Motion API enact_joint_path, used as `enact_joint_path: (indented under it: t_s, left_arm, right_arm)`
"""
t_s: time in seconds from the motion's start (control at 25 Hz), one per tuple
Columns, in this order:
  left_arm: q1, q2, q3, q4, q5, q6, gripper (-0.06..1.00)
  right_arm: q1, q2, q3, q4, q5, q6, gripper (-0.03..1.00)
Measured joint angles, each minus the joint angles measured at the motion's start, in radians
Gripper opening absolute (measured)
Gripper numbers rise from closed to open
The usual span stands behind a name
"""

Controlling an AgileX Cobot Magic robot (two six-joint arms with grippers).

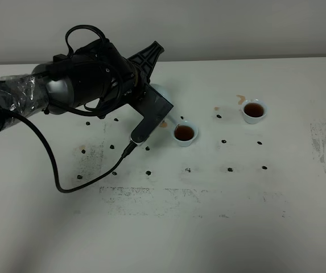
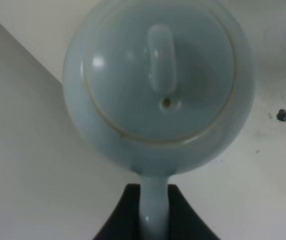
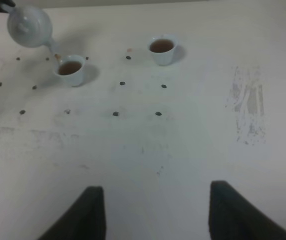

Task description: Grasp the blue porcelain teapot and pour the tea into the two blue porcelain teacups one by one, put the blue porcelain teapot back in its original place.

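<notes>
Fingers (image 2: 133, 220) of the left gripper clamp the blue porcelain teapot's (image 2: 157, 82) handle, spout over the near teacup (image 1: 184, 133); both teacups look filled, so next comes righting the teapot and returning it, while the right gripper's (image 3: 152, 215) fingers stand wide above the bench (image 3: 182, 150).

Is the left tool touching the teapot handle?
Touching. Left wrist view: the left tool has dark jaws pressed against both sides of the teapot handle, no gap.
</notes>
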Motion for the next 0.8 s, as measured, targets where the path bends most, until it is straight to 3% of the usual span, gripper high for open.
enact_joint_path:
  t_s: [0.24,0.44,0.64,0.8]
  left_arm:
    - [0.000,0.000,0.000,-0.024,0.006,-0.007,0.08]
    - [0.000,0.000,0.000,-0.078,0.027,-0.075,0.08]
    - [0.000,-0.012,0.000,-0.085,0.050,-0.226,0.08]
    - [0.000,-0.061,-0.001,-0.149,0.057,-0.468,0.08]
  right_arm:
    - [0.000,0.000,0.000,0.000,0.000,0.000,0.49]
    - [0.000,0.000,0.000,0.000,0.000,0.000,0.49]
    - [0.000,0.000,0.000,0.000,0.000,0.000,0.49]
    - [0.000,0.000,0.000,0.000,0.000,0.000,0.49]
